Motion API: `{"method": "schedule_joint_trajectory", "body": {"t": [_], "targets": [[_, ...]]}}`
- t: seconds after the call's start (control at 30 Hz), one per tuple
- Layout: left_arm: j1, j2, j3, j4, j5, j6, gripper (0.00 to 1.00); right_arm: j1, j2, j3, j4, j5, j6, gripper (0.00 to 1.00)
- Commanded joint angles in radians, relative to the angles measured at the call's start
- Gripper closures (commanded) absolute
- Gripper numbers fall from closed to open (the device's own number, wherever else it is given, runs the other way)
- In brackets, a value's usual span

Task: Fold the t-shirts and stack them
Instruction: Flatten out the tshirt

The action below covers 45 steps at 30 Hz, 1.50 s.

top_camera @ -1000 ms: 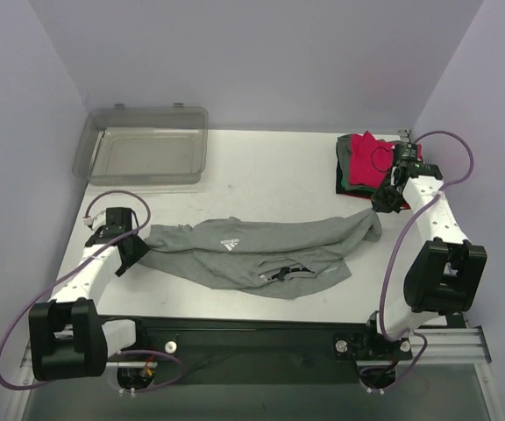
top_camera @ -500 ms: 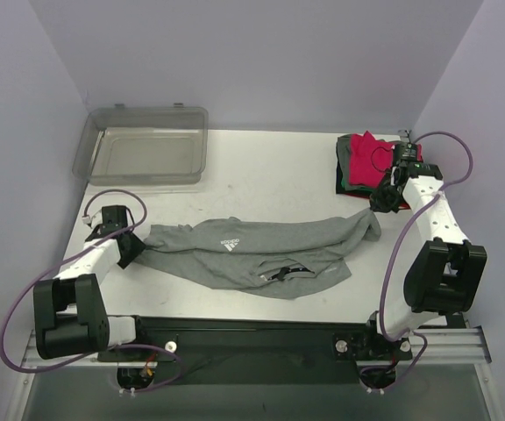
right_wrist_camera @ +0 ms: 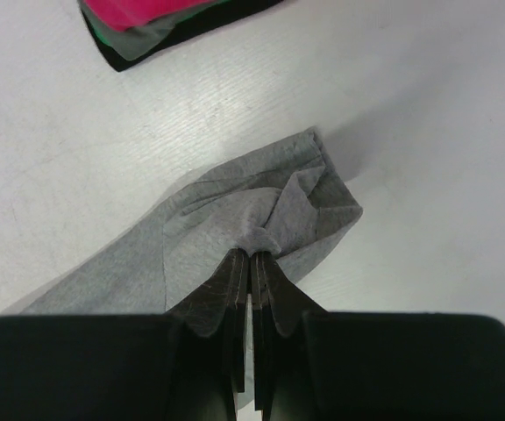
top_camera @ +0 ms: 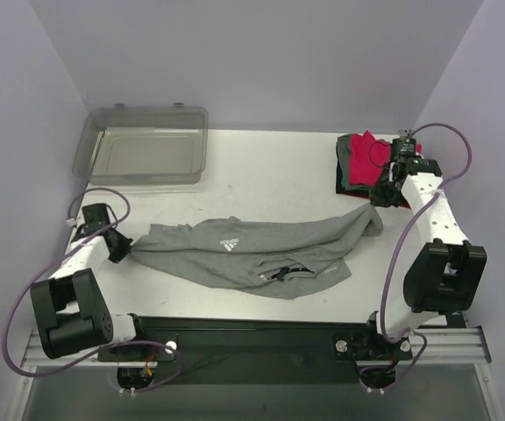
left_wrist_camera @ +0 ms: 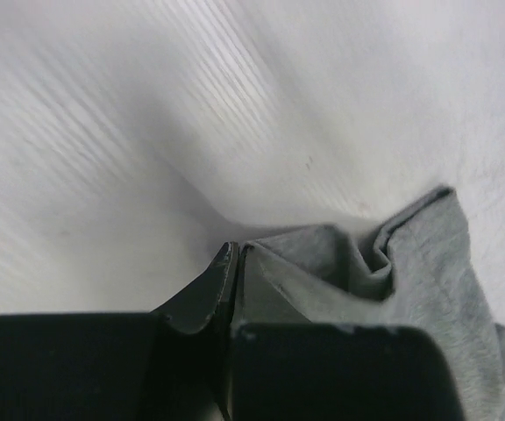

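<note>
Grey t-shirt (top_camera: 254, 248), long axis left-right

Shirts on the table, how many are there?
5: one grey shirt spread across the middle, four stacked in the far right pile, pink on top; more may hide inside.

Overhead overview; close wrist views sharing grey tee (top_camera: 252, 254)

The overhead view is lit softly and evenly, with only faint shadows cast on the table (top_camera: 261, 184) beside the grey t-shirt (top_camera: 261, 250). The left wrist view is streaked with blur, and the left gripper (left_wrist_camera: 235, 250) is rendered dark and unfocused.
</note>
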Motion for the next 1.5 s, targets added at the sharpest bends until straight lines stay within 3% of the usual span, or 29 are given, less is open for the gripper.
{"method": "schedule_joint_trajectory", "body": {"t": [0.0,0.1,0.23,0.3,0.33,0.37,0.5,0.7,0.93,1.23,1.47], "targets": [[0.159,-0.070,0.090,-0.010,0.077,0.005,1.00,0.061,-0.020,0.087,-0.048,0.081,-0.060,1.00],[0.303,-0.059,0.132,-0.002,0.160,0.018,1.00,0.131,-0.002,0.109,-0.085,0.132,-0.089,1.00],[0.382,0.027,0.186,0.007,0.209,0.061,1.00,0.159,0.015,0.052,-0.103,0.132,-0.059,1.00],[0.394,0.056,0.209,0.007,0.231,0.081,1.00,0.150,0.029,0.020,-0.106,0.115,-0.028,0.84],[0.396,0.080,0.216,0.007,0.240,0.090,1.00,0.147,0.033,0.012,-0.106,0.111,-0.019,0.71],[0.397,0.091,0.226,0.009,0.252,0.094,1.00,0.141,0.038,0.008,-0.108,0.100,-0.004,0.50],[0.397,0.113,0.232,0.016,0.258,0.116,1.00,0.101,0.061,-0.032,-0.109,0.042,0.018,0.36],[0.397,0.111,0.220,0.010,0.255,0.140,1.00,0.036,0.121,-0.058,-0.097,-0.043,0.018,0.37],[0.396,0.099,0.195,0.006,0.255,0.157,1.00,0.038,0.228,-0.029,-0.076,-0.090,0.013,0.50],[0.397,0.065,0.187,-0.001,0.257,0.157,1.00,0.059,0.239,-0.103,-0.054,-0.153,-0.016,0.50],[0.396,0.064,0.199,-0.014,0.261,0.171,1.00,0.093,0.316,-0.055,-0.033,-0.175,0.009,0.50]]}}
